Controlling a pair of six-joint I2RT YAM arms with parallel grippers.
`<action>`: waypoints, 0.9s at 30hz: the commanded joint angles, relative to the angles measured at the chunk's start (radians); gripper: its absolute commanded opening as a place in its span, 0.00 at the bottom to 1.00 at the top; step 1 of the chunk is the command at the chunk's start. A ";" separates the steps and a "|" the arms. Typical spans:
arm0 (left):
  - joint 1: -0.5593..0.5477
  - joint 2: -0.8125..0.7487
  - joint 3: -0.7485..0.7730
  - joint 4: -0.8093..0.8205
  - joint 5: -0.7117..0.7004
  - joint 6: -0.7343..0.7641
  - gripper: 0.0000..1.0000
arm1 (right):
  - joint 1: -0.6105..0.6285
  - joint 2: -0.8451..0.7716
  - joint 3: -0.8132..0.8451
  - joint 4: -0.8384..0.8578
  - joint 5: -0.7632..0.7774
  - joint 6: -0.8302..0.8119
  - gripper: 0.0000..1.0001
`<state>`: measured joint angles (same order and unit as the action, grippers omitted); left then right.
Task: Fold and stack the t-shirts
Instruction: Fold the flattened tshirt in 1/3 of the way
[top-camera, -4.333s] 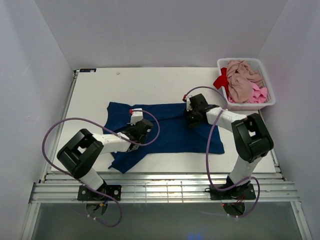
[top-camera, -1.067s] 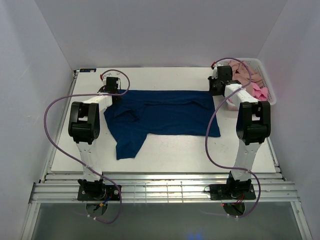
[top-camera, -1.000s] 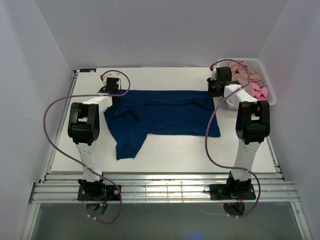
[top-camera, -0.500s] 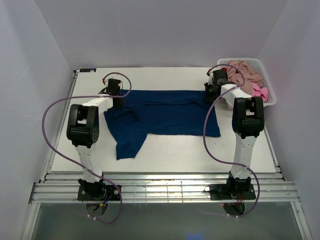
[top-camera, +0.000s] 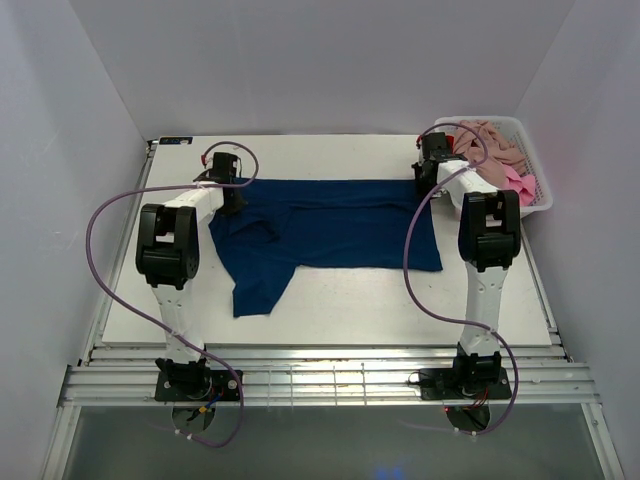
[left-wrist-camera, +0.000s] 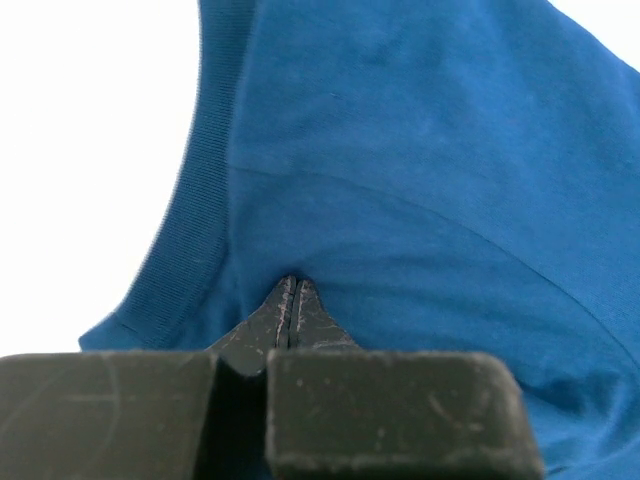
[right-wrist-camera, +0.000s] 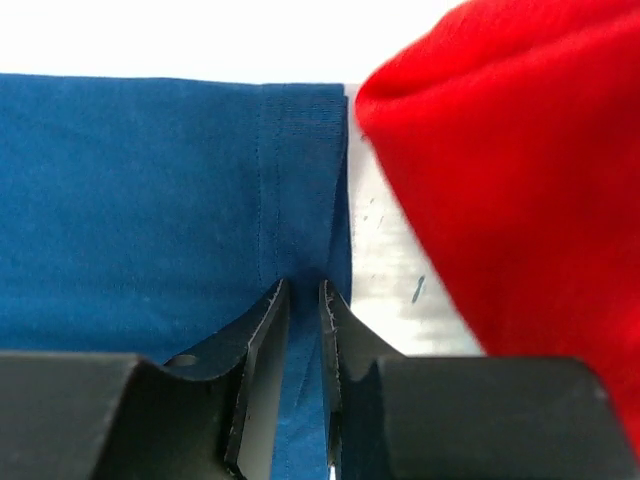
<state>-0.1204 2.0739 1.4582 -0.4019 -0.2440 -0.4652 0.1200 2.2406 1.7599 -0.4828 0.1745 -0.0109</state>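
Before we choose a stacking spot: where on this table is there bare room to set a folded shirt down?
The white table is bare in front of the navy blue cloth t-shirt, toward the near edge, with a thinner strip behind it. It is crowded at the far right, by the white slotted plastic basket.

Matt navy cloth t-shirt (top-camera: 330, 225), white plastic basket (top-camera: 532, 207), scuffed matt black pincer fingers (left-wrist-camera: 380, 410)

The spread t-shirt (top-camera: 330, 225) lies on the surface (top-camera: 330, 305), stretching rightward from the left gripper (top-camera: 230, 190) to the right gripper (top-camera: 428, 183). Just right of the right gripper stands the basket (top-camera: 541, 180), with heaped t-shirts (top-camera: 492, 145) inside.
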 joint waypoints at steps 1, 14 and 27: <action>0.036 0.026 0.014 -0.057 -0.015 0.011 0.00 | -0.016 0.053 0.058 -0.039 0.077 -0.029 0.24; -0.018 -0.238 -0.142 0.405 0.126 0.111 0.00 | -0.005 -0.295 -0.112 0.274 0.036 -0.099 0.30; -0.294 -0.664 -0.422 0.161 -0.152 -0.070 0.62 | 0.165 -0.802 -0.525 0.271 -0.118 0.002 0.49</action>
<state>-0.3405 1.4315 1.1419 -0.0189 -0.3111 -0.4114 0.2108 1.4548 1.3449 -0.2024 0.1127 -0.0643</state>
